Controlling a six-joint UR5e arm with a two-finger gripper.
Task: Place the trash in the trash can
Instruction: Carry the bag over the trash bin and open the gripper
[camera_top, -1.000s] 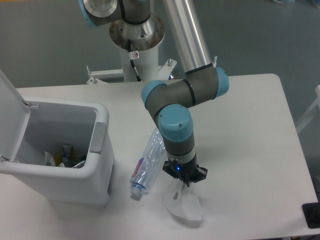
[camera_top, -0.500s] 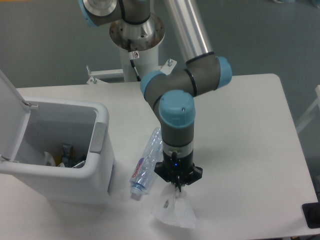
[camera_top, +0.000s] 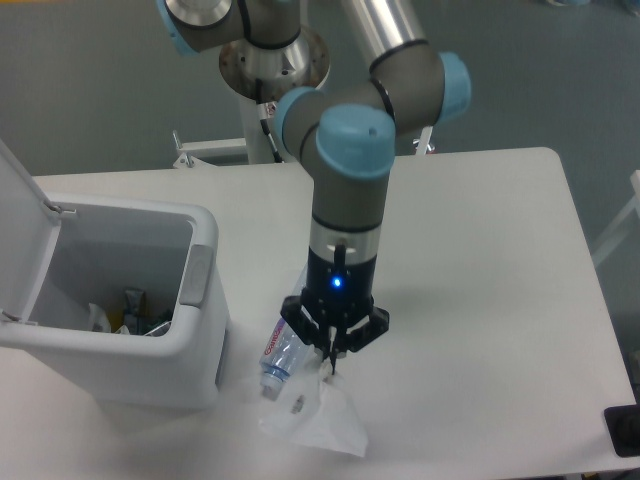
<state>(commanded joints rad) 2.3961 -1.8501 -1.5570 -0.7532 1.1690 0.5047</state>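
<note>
translucent, wrinkly plastic bag (camera_top: 312, 424) hangs pinched in the jaws of the gripper (camera_top: 330, 367), its bottom near the tabletop (camera_top: 480, 300), beside a clear bottle (camera_top: 283, 350) lying near the open white bin (camera_top: 120, 300).

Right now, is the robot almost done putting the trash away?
Not yet. The big white plastic bin stands open with some rubbish inside, though I can't tell who put it there. The claw is pinching the top of the crinkly see-through plastic bag, which hangs below it. The clear plastic bottle with the pale cap lies on the white table, so both pieces are left.
</note>
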